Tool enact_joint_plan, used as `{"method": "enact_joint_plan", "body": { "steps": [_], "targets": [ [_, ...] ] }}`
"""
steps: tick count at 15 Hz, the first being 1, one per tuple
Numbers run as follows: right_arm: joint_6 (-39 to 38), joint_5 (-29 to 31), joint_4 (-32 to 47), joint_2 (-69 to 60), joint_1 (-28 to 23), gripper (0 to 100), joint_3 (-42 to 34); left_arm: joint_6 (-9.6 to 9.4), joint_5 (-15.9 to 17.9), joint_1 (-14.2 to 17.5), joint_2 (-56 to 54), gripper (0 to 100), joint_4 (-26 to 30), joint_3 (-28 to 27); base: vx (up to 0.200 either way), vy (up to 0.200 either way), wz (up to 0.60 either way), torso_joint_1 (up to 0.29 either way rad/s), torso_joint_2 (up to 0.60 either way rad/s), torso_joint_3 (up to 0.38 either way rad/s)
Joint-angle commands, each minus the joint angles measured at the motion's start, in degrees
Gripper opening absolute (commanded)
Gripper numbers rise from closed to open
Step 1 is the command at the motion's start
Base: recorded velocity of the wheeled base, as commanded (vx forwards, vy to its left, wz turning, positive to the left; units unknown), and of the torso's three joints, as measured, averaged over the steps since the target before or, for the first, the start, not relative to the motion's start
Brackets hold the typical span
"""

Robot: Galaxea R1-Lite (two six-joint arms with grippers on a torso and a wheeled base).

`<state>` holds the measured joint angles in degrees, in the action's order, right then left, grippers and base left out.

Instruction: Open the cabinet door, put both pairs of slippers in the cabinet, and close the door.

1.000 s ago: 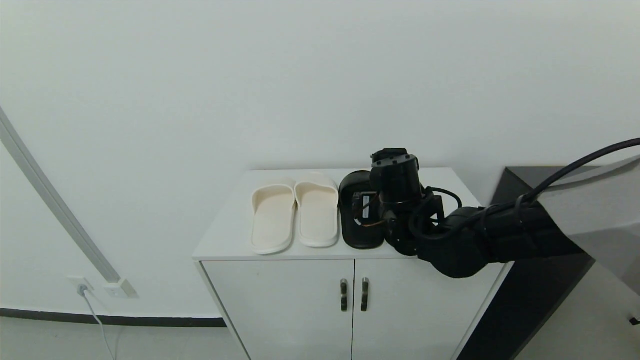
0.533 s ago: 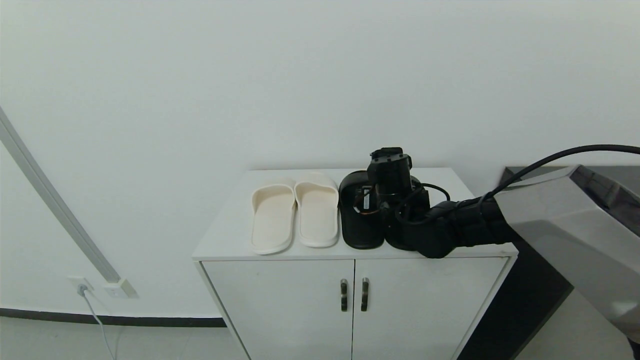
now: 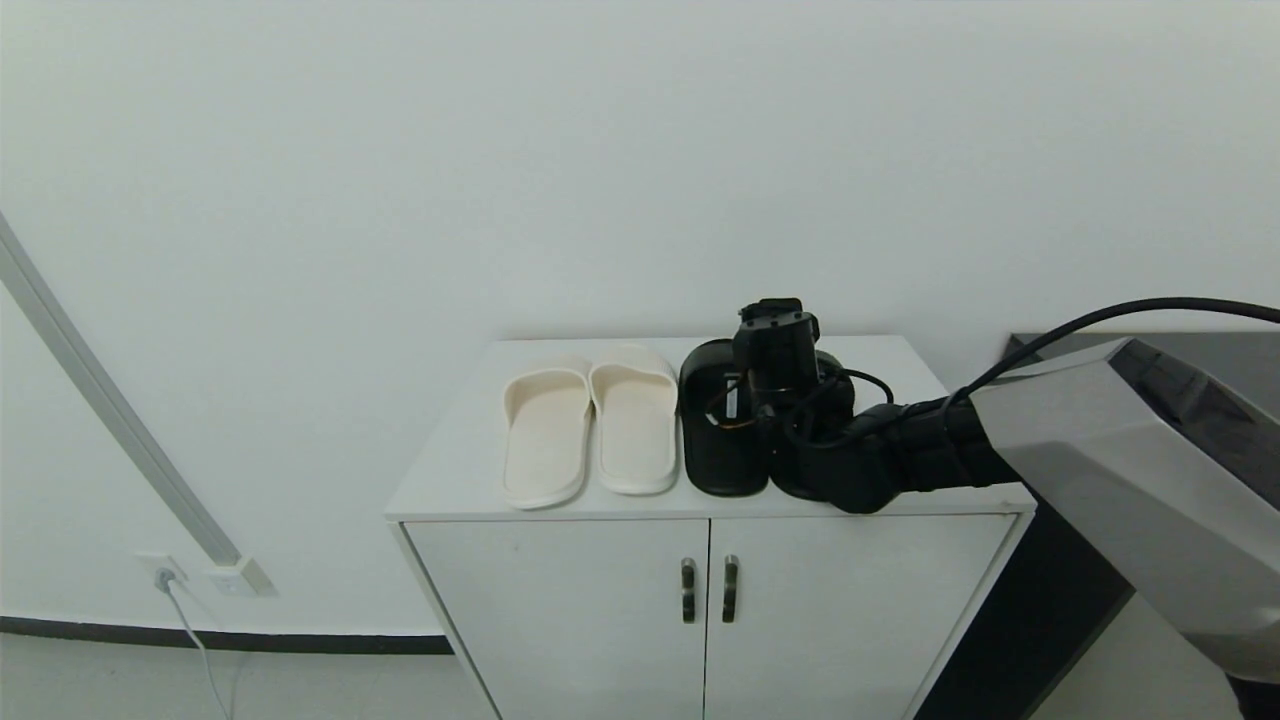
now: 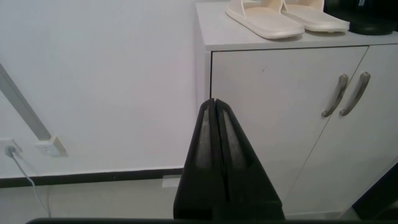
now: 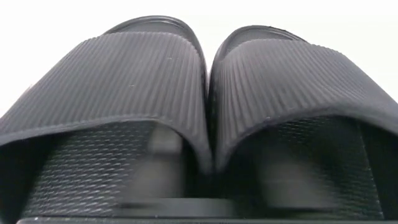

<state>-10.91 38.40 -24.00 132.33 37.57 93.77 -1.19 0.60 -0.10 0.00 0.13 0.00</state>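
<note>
Black slippers (image 3: 722, 430): the pair stands on top of the cabinet (image 3: 450, 470), on the right half of that top, toes toward the wall behind the cabinet; the two lie side by side with their inner edges touching, as the right wrist view shows from the heel end, looking under the ribbed straps. White slippers (image 3: 632, 425): the second pair is also on the cabinet top, just left of the black pair, side by side, toes toward the same wall and heels near the cabinet's front edge. Cabinet doors: the left door (image 3: 560, 620) and the right door (image 3: 840, 620) are both closed, and their two vertical handles (image 3: 688, 590) stand close together at the centre seam. Neither pair is inside the cabinet. Right gripper (image 3: 745, 415): it is over the cabinet top at the black pair, its arm coming in across the cabinet's right front corner; its jaws are partly open and closing on the pair. Left gripper (image 4: 215, 106): it is in front of the cabinet's left front corner, about level with the top, jaws clenched flat together with nothing between them. Surroundings: a wall socket (image 3: 165, 577) with a cable sits low on the wall left of the cabinet, and a grey strip (image 3: 100, 400) slants up the wall above it.
</note>
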Motion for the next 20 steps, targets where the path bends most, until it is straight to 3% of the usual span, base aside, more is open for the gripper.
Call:
{"method": "enact_joint_plan", "body": {
  "steps": [1,9,14,20],
  "targets": [
    [0.1,0.1,0.1,-1.2,0.1,0,-0.3,0.05,0.0,0.0,0.1,0,0.0,0.0,0.0,0.0,0.0,0.0,0.0,0.0],
    [1.6,-2.0,-0.3,-16.5,3.3,0,-13.4,0.32,-0.1,0.0,0.1,0,0.0,0.0,0.0,0.0,0.0,0.0,0.0,0.0],
    [4.9,-19.9,-4.4,-35.4,6.5,0,-36.3,0.32,0.0,0.0,0.1,0,0.0,0.0,0.0,0.0,0.0,0.0,0.0,0.0],
    [7.3,-42.3,-4.6,-48.6,6.4,0,-53.2,0.23,0.0,0.0,0.1,0,0.0,0.0,0.0,0.0,0.0,0.0,0.0,0.0]
  ]
}}
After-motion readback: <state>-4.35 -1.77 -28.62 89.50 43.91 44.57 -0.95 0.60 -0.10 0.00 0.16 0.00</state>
